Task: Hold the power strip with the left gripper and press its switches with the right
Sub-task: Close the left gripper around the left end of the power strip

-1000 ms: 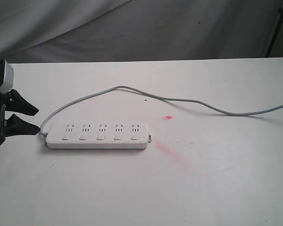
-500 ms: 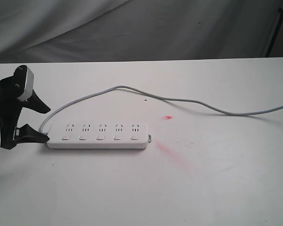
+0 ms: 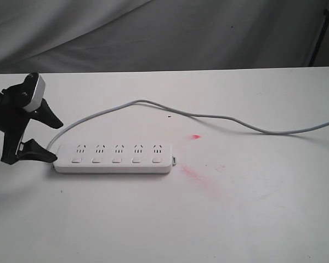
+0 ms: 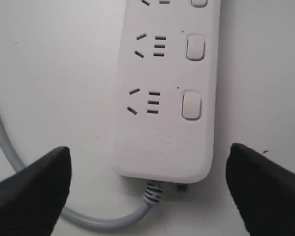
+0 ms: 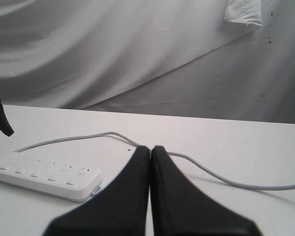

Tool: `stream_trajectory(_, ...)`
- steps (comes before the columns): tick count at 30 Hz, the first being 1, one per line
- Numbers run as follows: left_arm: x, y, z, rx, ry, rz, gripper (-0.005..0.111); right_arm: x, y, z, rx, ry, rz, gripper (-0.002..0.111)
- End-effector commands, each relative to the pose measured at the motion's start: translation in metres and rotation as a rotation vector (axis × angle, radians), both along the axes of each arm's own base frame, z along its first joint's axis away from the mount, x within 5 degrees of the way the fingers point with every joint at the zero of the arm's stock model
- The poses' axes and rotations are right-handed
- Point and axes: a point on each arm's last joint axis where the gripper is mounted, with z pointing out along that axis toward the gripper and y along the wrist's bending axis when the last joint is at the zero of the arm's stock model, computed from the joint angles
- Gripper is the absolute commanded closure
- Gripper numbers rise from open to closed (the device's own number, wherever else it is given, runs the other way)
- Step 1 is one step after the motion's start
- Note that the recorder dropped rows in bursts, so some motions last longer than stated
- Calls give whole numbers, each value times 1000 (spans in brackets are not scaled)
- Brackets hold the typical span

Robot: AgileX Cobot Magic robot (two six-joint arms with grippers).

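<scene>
Since a second ago your left gripper [image 3: 56, 142] has come in from the left edge of the table [image 3: 263, 219] to the cord end of the power strip [image 3: 112, 159], and it is tilted more. Its jaws are spread wide. In the left wrist view the strip's rounded end lies between the two black fingers [image 4: 34, 189] with a gap on each side, so nothing is clamped. The strip lies flat on the white table, left of centre, with its switches [image 3: 116, 160] in a row along the near edge, one under each socket group. Its grey cord [image 3: 208, 116] leaves the left end, loops behind the strip and runs off to the right. Your right gripper [image 5: 150, 147] has its jaws pressed together and empty, well apart from the strip. Red smears [image 3: 196, 136] mark the table just right of the strip.
</scene>
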Motion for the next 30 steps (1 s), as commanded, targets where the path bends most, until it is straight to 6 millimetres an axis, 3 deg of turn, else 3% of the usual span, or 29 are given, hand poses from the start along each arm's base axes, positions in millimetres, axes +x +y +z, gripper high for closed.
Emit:
stream_trajectory(1, 3, -2, -6, 2, 29, -7, 26, 0, 0, -1, -11, -3, -7, 108)
stream_trajectory(25, 12, -4, -39, 5, 101, 9, 26, 0, 0, -1, -11, -3, -7, 108)
stream_trajectory(30, 16, -14, -41, 7, 100, -15, 26, 0, 0, -1, -11, -3, -7, 108)
